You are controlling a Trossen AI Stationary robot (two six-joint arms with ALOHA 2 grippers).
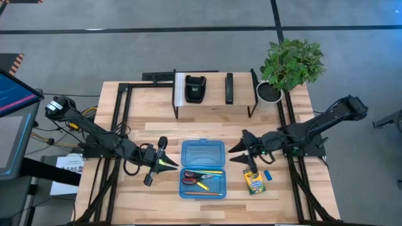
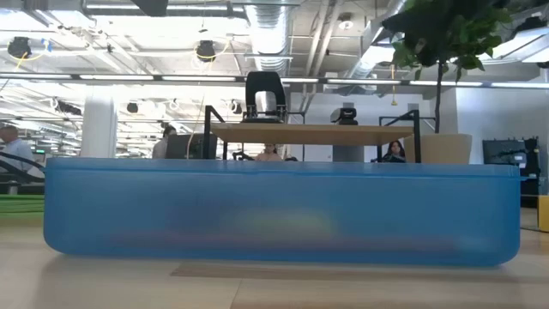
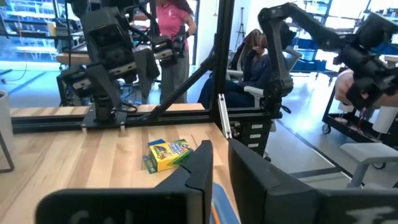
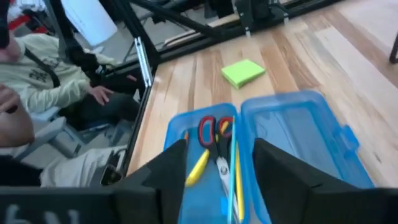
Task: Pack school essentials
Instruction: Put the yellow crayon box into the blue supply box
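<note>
**Pencil case open between two empty grippers**

The right gripper (image 1: 239,152) hangs well above the table with its fingers (image 4: 168,163) parted to a moderate gap and nothing between them. Below and in front of its tips lies the blue pencil case (image 1: 202,168), opened flat, the empty lid half lying farther toward the shelf end of the table than the tray half. In the tray lie red-handled scissors (image 1: 194,179), a yellow pencil (image 1: 211,172) along the edge nearest the lid, and an orange pencil (image 1: 204,193) along the opposite edge; a further yellowish item next to the scissors is too small to name. Below this gripper, on the side away from the shelf and outside the case, the yellow-green crayon box (image 1: 253,182) lies flat on the wood, with a tiny blue eraser (image 1: 267,176) just beside it.

The left gripper (image 1: 168,164) sits on the opposite side of the case, its tips pointing over the case. Its fingers (image 3: 202,163) stand only a narrow slit apart and grip nothing. A lime-green sticky-note pad (image 1: 167,163) lies on the table well below these fingertips, close to the case but outside it.

A black device (image 1: 195,88) stands on the low shelf (image 1: 213,94), and a potted plant (image 1: 290,64) stands beside it, both well apart from the grippers.
</note>
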